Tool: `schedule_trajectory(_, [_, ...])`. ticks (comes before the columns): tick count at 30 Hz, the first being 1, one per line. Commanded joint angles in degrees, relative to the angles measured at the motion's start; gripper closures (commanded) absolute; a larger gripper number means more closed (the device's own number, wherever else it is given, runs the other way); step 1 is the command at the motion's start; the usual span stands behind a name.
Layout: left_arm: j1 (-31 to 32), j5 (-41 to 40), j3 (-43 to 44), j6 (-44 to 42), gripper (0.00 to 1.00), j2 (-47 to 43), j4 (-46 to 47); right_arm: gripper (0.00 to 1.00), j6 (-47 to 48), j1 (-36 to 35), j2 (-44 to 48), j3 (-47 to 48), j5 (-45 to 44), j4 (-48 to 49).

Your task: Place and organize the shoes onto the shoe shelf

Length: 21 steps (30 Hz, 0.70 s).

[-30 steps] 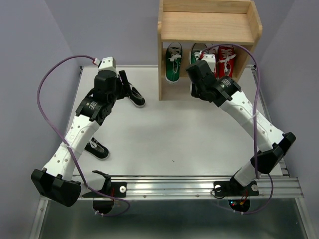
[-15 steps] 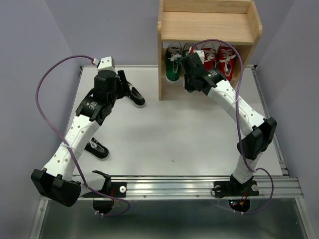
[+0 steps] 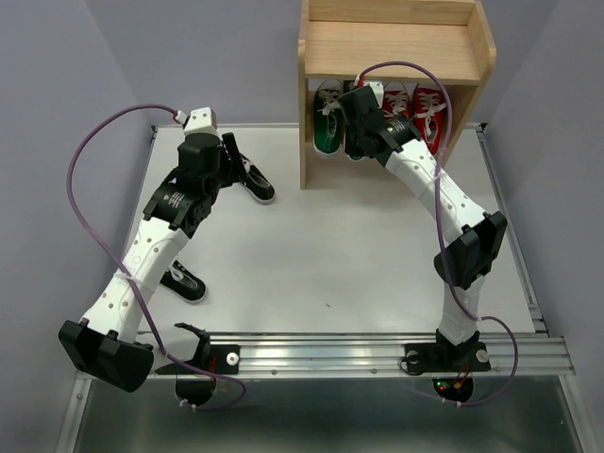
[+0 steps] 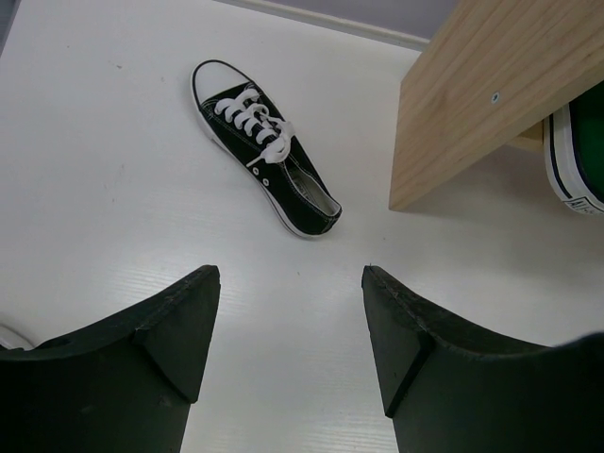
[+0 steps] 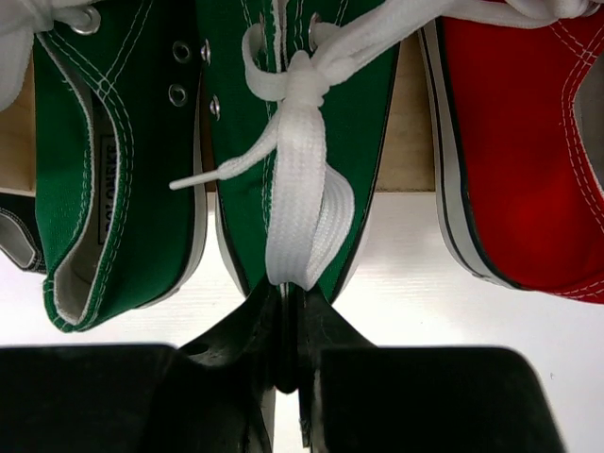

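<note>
The wooden shoe shelf (image 3: 396, 52) stands at the back of the table. On its lower tier sit a green shoe (image 3: 327, 118) and two red shoes (image 3: 429, 113). My right gripper (image 3: 356, 142) is at the front of that tier, shut on a second green shoe (image 5: 283, 113). That shoe hangs between the first green shoe (image 5: 104, 189) and a red shoe (image 5: 528, 142). My left gripper (image 4: 291, 283) is open with nothing in it, above the table just short of a black shoe (image 4: 264, 146). Another black shoe (image 3: 184, 281) lies by the left arm.
The shelf's left side panel (image 4: 491, 94) stands just right of the black shoe by my left gripper. The shelf's top tier (image 3: 392, 47) holds nothing. A metal rail (image 3: 377, 351) runs along the near table edge.
My right arm has swung left and toward the shelf, carrying the green shoe up beside the other green one. The left arm has not moved.
</note>
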<state>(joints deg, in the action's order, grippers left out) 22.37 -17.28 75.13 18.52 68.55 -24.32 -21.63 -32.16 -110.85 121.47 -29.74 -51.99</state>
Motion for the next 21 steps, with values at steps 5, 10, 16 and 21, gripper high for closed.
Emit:
schedule_trajectory(5, [-0.3, -1.4, 1.6, -0.9, 0.27, -1.6, 1.0, 0.99, 0.5, 0.7, 1.7, 1.8, -3.9, 7.3])
schedule_trajectory(10, [-0.4, -1.1, 1.6, -0.9, 0.27, -1.2, 1.1, 0.99, 0.4, 1.2, 2.0, 0.9, -4.4, 7.3])
schedule_trajectory(16, [-0.4, -1.3, 1.5, -0.9, 0.27, -1.2, 1.1, 0.7, -0.3, 1.2, 2.5, 0.5, -3.8, 7.3])
schedule_trajectory(21, [-0.5, -1.3, 1.2, -0.8, 0.27, -1.1, 1.4, 0.52, -0.6, 1.2, 4.0, 0.1, -2.7, 7.5])
